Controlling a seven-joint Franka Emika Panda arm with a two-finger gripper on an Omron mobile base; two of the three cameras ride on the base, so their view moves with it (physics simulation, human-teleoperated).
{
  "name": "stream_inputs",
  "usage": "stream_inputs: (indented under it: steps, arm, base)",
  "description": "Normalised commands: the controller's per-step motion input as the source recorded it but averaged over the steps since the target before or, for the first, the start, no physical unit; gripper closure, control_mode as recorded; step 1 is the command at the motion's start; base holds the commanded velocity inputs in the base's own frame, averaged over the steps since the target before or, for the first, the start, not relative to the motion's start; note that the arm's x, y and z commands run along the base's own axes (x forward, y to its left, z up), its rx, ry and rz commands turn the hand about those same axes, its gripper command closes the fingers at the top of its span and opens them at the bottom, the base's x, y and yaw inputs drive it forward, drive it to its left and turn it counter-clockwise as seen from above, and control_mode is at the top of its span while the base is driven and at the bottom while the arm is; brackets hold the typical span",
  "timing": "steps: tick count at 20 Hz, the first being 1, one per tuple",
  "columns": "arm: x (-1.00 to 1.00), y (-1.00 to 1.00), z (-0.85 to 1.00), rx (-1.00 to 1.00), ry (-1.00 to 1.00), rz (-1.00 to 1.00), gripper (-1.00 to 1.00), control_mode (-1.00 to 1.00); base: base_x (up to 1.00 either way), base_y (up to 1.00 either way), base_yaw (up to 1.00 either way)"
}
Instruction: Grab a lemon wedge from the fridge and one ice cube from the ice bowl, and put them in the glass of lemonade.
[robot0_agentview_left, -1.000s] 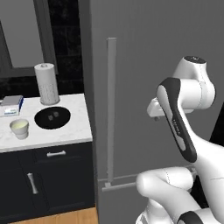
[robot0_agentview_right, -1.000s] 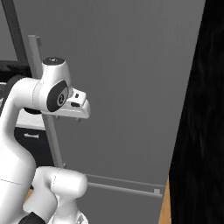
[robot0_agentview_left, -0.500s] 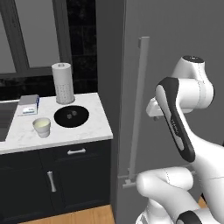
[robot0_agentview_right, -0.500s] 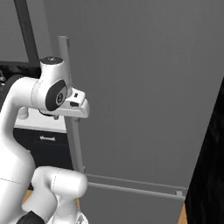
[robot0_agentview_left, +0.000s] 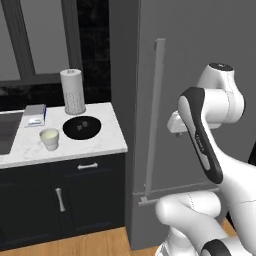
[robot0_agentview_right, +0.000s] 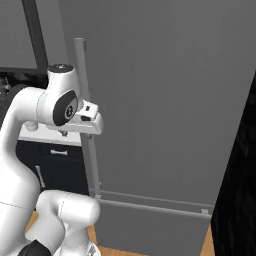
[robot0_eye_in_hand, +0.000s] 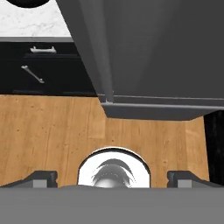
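Note:
The tall grey fridge (robot0_agentview_left: 200, 55) stands shut, its long bar handle (robot0_agentview_left: 156, 115) running down the door's left side; the lemon wedge is hidden behind it. On the marble counter (robot0_agentview_left: 95, 147) to the left sit the black ice bowl (robot0_agentview_left: 81, 127), with small pale bits in it, and the pale glass of lemonade (robot0_agentview_left: 49, 139). My gripper (robot0_eye_in_hand: 112, 178) hangs in front of the fridge (robot0_agentview_right: 165, 100), well short of the handle (robot0_agentview_right: 85, 115), and points down at the floor. It is open, its fingers (robot0_eye_in_hand: 43, 177) wide apart with nothing between them.
A white paper-towel roll (robot0_agentview_left: 73, 91) and a small box (robot0_agentview_left: 34, 115) stand at the back of the counter. Dark cabinets with metal handles (robot0_agentview_left: 60, 200) lie below it. Wood floor (robot0_eye_in_hand: 57, 127) spreads in front of the fridge base. A black wall (robot0_agentview_right: 240, 165) is at the right.
The base has moved, so fridge and counter sit further right in both base views than a second ago. The arm holds the same pose and the gripper stays open.

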Motion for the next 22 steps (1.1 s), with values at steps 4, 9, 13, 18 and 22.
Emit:
stream_inputs:
  steps: [4,9,13,18,22]
  arm:
    - [0.00,0.00,0.00,0.00,0.00,0.00,-1.00,1.00]
    - [0.00,0.00,0.00,0.00,0.00,0.00,-1.00,1.00]
    - [0.00,0.00,0.00,0.00,0.00,0.00,-1.00,1.00]
    - [0.00,0.00,0.00,0.00,0.00,0.00,-1.00,1.00]
    - [0.00,0.00,0.00,0.00,0.00,0.00,-1.00,1.00]
  base:
    - [-0.48,0.24,-0.01]
    - [-0.23,0.52,-0.05]
    - [-0.18,0.01,0.01]
    - [-0.35,-0.33,0.10]
    - [-0.46,-0.16,0.06]
